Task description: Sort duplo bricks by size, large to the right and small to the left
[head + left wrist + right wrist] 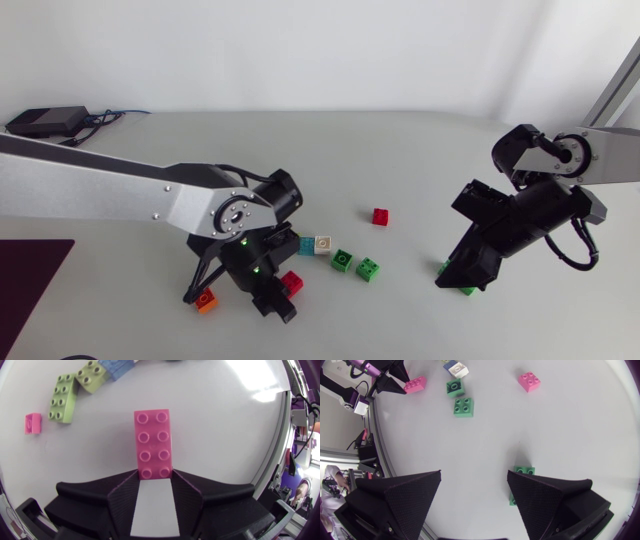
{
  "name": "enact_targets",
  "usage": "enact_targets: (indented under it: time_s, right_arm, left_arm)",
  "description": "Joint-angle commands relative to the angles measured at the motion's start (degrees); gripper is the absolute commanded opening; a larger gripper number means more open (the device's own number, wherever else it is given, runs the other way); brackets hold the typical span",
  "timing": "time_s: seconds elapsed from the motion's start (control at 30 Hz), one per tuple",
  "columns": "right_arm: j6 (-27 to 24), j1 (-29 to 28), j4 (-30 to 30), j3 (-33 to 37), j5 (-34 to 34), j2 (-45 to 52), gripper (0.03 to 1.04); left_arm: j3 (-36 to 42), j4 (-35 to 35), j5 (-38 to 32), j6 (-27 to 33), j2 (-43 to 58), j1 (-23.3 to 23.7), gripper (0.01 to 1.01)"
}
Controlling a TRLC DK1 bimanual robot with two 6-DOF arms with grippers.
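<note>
Left claw [155, 472] pinches the near end of the long brick [153, 435], whose long axis runs straight ahead of it.

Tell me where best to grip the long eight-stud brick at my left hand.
Across its narrow width, on the two long side walls near mid-length, coming from above. The long brick lies flat, studs up; the left hand pinches only its near end, where it could swivel.

Open table [400, 150] runs along the far edge; toward the near edge, small bricks [342, 260] clutter the gap between the left gripper [155, 475], clamped on a large eight-stud brick [153, 440], and the right gripper [474, 472].
</note>
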Motion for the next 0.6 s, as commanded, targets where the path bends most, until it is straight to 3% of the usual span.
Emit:
enact_targets:
  time_s: [0.0, 0.23, 0.33, 0.37, 0.43, 0.57]
  right_arm:
    - [0.5, -0.6, -1.1, -1.8, -0.9, -0.1, 0.95]
    - [-0.3, -4.6, -2.9, -2.2, -1.5, -2.9, 0.95]
    - [-1.3, -6.6, -4.0, -1.9, -1.5, -4.1, 0.95]
    - [-1.6, -7.2, -4.2, -1.9, -1.5, -4.2, 0.95]
    - [-2.4, -8.0, -4.8, -1.9, -1.5, -4.2, 0.95]
    - [-3.0, -8.3, -5.2, -2.0, -1.6, -4.2, 0.95]
  left_arm:
    - [6.1, -1.4, -0.1, 1.7, -1.5, -3.3, 0.3]
    - [20.7, -5.4, 1.7, 7.2, 8.5, -12.6, 0.308]
    - [27.3, -5.5, 2.1, 7.5, 14.4, -15.3, 0.375]
    - [29.4, -5.8, 2.1, 7.5, 15.9, -16.1, 0.516]
    - [32.6, -7.1, 2.1, 7.5, 18.1, -17.0, 1.015]
    - [33.7, -8.5, 2.1, 7.5, 16.6, -16.8, 0.997]
